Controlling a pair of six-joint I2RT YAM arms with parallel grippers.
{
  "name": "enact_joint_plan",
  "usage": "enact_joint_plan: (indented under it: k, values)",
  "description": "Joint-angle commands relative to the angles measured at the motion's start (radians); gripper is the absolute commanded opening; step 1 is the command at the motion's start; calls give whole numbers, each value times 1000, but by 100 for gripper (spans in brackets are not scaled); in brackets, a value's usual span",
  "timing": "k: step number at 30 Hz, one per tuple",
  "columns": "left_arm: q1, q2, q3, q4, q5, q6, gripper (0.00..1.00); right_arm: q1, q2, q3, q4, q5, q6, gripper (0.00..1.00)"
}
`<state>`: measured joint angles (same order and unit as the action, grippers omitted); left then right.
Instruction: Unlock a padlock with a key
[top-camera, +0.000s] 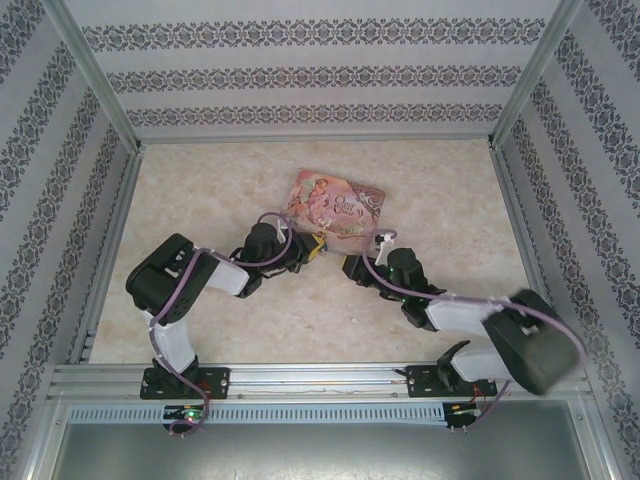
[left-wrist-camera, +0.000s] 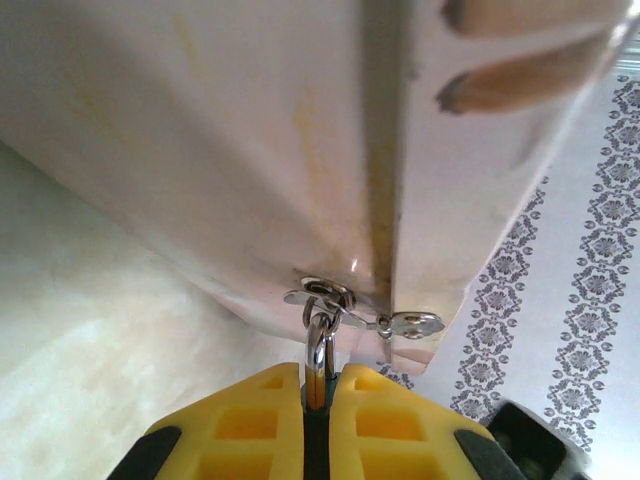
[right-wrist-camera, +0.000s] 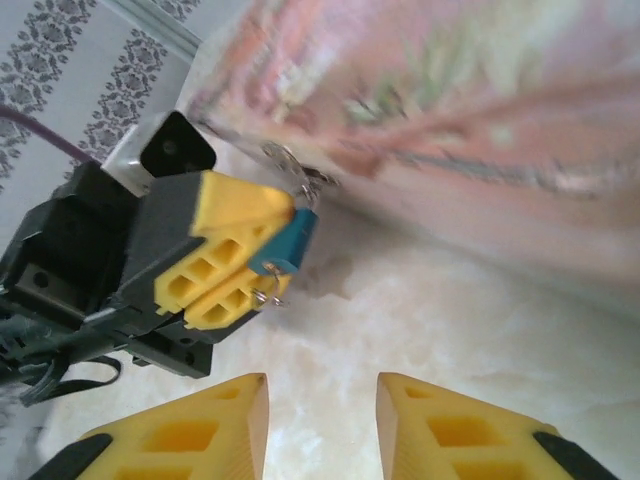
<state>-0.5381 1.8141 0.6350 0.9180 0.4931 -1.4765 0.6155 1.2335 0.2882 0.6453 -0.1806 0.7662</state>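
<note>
Right gripper (right-wrist-camera: 322, 388) sits low over the table (top-camera: 200, 200), jaws apart, nothing between them. It points at the left gripper (right-wrist-camera: 262, 262), close but not touching. In the top view the two grippers meet nose to nose near the middle of the table, just in front of the tin.

Left gripper's jaws are clamped on the padlock (right-wrist-camera: 290, 240). The small teal body sticks out past the yellow fingertips (right-wrist-camera: 235, 215), tilted. A thin silver wire bit hangs at its lower end, too small to tell what it is. The left wrist view shows the silver shackle pinched in the slit between the two pads. Its loop passes through a metal clasp (left-wrist-camera: 330, 298) on the edge of the tin.

The tin (top-camera: 335, 205) is flat and pink, with a picture on the lid. It lies just beyond both grippers, resting on the table. Its pale front side shows in the left wrist view.

Patterned walls (top-camera: 320, 75) stand behind and at the sides.
</note>
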Motion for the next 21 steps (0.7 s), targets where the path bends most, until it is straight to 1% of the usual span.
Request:
enact_joint_plan:
  k: [1,3,5,7,11,14,17,18,19,21]
  values:
    - [-21,-80,10,-97,-6,47,1,74,-202,44,-335,209,-307,37]
    - [-27,-110,14,-159,-9,57,0,110,-320,48,-426,293,-422,41]
    - [-32,-138,14,-211,-12,66,0,129,-416,39,-466,338,-528,43]
    - [-35,-170,14,-269,-22,77,0,146,-496,31,-492,352,-644,46]
    - [-40,-222,21,-351,-24,99,0,178,-563,48,-538,357,-872,50]
    - [-45,-250,30,-404,-22,107,0,194,-566,85,-582,418,-1039,62]
    - [-50,-277,35,-444,-32,108,0,199,-554,93,-576,483,-1189,79]
    - [-51,-285,38,-458,-36,109,0,199,-551,86,-549,506,-1236,87]
    - [-53,-293,40,-471,-41,110,0,199,-546,78,-521,521,-1275,98]
    - [-56,-304,47,-498,-51,109,0,198,-535,65,-468,546,-1334,99]
